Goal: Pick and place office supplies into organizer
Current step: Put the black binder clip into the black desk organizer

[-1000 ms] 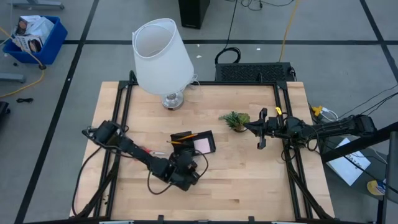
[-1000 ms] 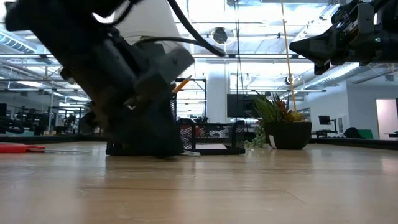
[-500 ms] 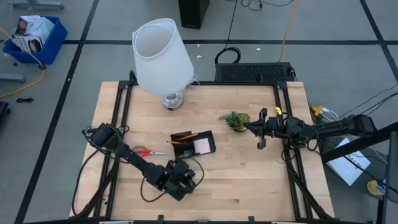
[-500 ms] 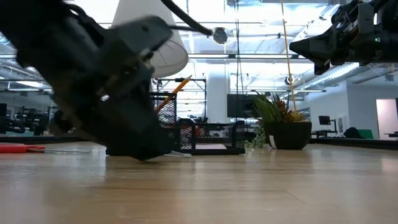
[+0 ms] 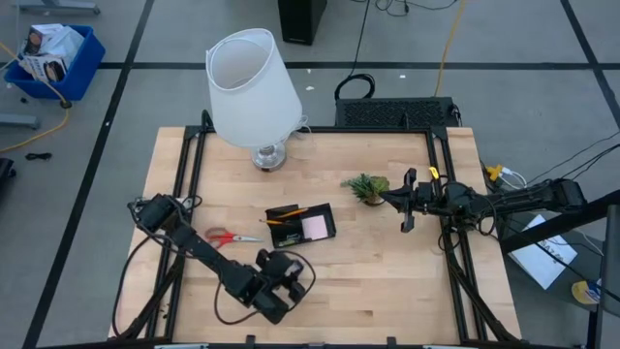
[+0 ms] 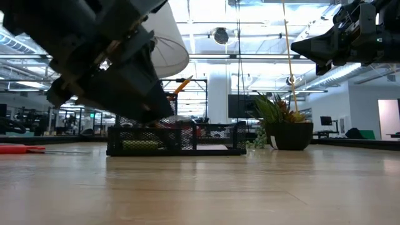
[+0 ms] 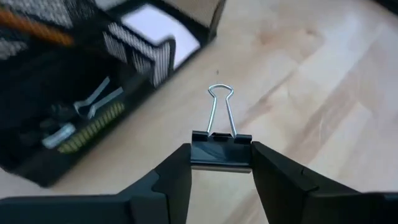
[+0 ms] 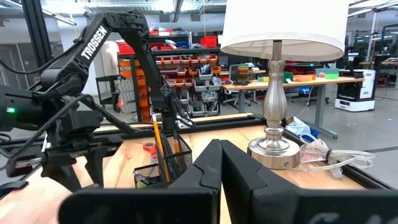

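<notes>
One binder clip (image 7: 221,151) pinched in left gripper (image 7: 221,163), near organizer (image 5: 301,224) edge.

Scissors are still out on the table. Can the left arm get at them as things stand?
Probably not yet: the left tool is shut on a binder clip. The scissors lie uncovered on the table beside that arm.

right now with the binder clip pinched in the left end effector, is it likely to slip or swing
The binder clip is probably stiff and light: a small black metal body, with thin wire handles standing up. The left end effector grips the body's two ends, so it likely holds steady. The hinged wire loops may flop, and a smooth body could twist if bumped.
</notes>
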Tool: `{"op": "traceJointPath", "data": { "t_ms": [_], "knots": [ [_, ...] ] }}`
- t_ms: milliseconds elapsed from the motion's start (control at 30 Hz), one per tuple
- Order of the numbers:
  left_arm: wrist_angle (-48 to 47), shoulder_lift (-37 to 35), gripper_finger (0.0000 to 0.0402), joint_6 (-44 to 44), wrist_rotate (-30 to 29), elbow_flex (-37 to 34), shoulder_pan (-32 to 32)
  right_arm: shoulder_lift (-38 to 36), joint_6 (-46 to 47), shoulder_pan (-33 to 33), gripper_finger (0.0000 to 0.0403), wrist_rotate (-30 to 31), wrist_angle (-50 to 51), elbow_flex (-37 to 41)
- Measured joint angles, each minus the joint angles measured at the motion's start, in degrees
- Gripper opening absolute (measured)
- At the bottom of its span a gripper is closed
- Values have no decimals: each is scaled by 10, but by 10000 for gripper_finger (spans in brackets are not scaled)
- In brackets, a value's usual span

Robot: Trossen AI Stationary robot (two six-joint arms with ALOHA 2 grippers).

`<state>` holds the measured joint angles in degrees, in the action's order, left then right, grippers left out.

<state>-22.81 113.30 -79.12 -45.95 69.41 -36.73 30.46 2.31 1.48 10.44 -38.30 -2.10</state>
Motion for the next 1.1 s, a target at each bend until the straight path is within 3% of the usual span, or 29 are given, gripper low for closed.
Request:
{"op": "traceJointPath", "data": {
  "t_ms": [267, 433, 733, 933, 1100],
  "knots": [
    [-79, -5, 149, -12, -30, 19, 24, 0, 0, 0, 0, 0, 0, 0],
    [-111, -17, 164, -21, -12, 19, 52, 0, 0, 0, 0, 0, 0, 0],
    [-140, -28, 144, -34, 21, 19, 96, 0, 0, 0, 0, 0, 0, 0],
    [-158, -28, 169, -12, 36, 19, 110, 0, 0, 0, 0, 0, 0, 0],
    [-171, -28, 152, 14, 37, 19, 112, 0, 0, 0, 0, 0, 0, 0]
  ]
}}
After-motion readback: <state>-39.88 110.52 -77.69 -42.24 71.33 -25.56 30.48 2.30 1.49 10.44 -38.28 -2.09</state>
